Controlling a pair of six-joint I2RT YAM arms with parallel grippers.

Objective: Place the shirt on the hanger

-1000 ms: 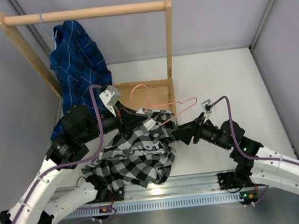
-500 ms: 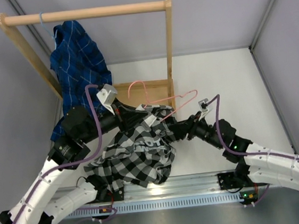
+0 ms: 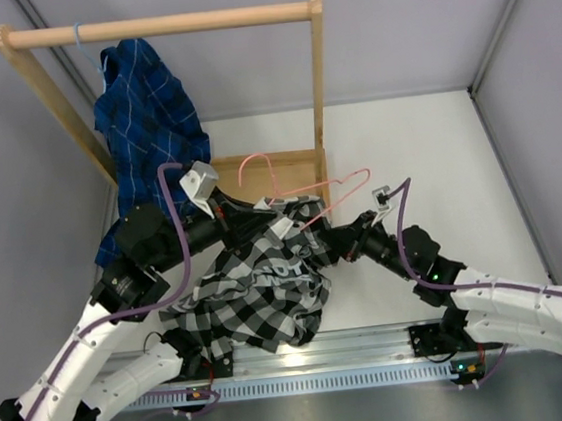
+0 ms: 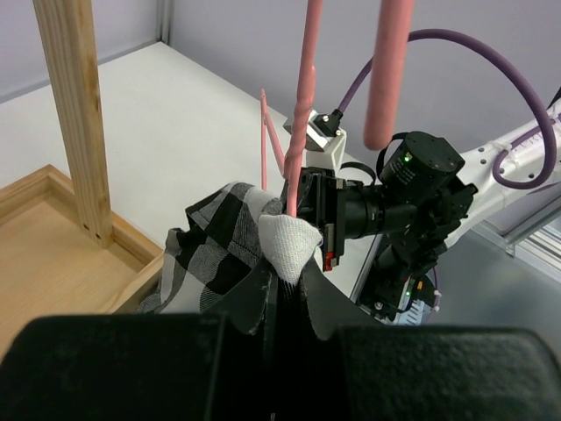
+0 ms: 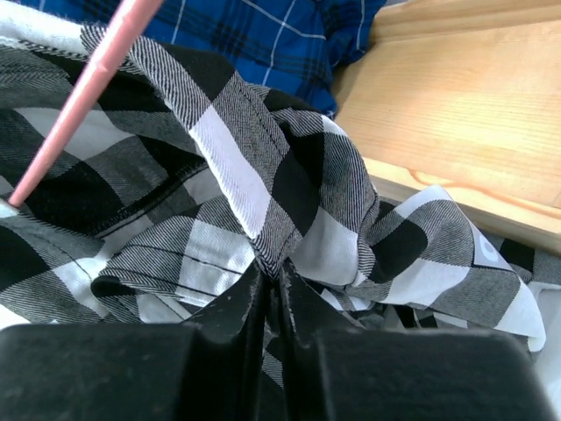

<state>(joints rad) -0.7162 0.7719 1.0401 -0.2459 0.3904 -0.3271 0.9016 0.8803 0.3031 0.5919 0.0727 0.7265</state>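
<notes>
The black-and-white check shirt (image 3: 255, 299) hangs bunched between the two arms, its collar end lifted. The pink hanger (image 3: 311, 191) is held aloft and tilted above it. My left gripper (image 3: 263, 208) is shut. In the left wrist view the hanger (image 4: 302, 105) wire runs down into a white fold of shirt (image 4: 285, 241) wedged at the left gripper (image 4: 289, 267). My right gripper (image 3: 337, 241) is shut on a raised fold of the shirt (image 5: 263, 202), seen pinched at the right gripper (image 5: 279, 274). A hanger (image 5: 83, 96) arm crosses the cloth at upper left there.
A wooden rack (image 3: 161, 25) with a flat base (image 3: 292, 169) stands behind. A dark blue grid shirt (image 3: 145, 109) hangs from its rail on the left. The rack's post (image 4: 74, 114) is behind and to the right of the left gripper. White table (image 3: 436, 154) lies to the right.
The right gripper has shut on a fold of the shirt after reaching in further left. The left gripper and hanger have shifted slightly up and left.
</notes>
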